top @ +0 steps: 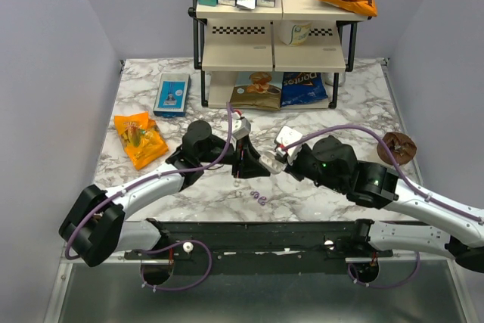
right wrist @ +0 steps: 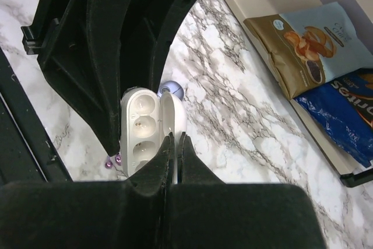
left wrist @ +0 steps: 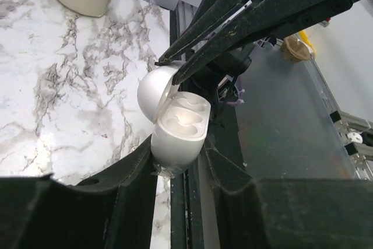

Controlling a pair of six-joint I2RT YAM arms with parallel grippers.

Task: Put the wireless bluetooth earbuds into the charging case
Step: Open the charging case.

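- Right receptacle: the left end effector [left wrist: 178,145] is clamping the body of a white, glossy, pebble-shaped plastic case [right wrist: 140,125]. Its lid is standing hinged open and its sockets are bare. The charging case [right wrist: 172,88] is judged to be the white one, not the small, round, lavender-blue glossy piece lying on the marble surface [right wrist: 245,109]. It is sitting just beyond the white case and half hidden, with no lid discernible. Buds seated in the white case would be failing the task.
- Risk, hinge strain: the right end effector [right wrist: 175,136] is closed to a sliver and appears to be nipping the lid's rim. A pull away from the left one would be over-bending the hinge or dragging the white case out of the clamp.
- Risk, pickup: the tiny lavender-purple wireless earbuds [top: 259,198] are lying loose and close together on the surface near the black base rail [top: 265,234], apart from the white case. Both end effectors are occupied, so one would be letting go first, and the lid may then be falling shut. Buds this small are likely to be skidding or flicking away under a pinch.
- Pose: both arms are reaching forward and inward with forearms low, meeting nose to nose over the middle of the surface. The left is pointing right and the right is pointing left.
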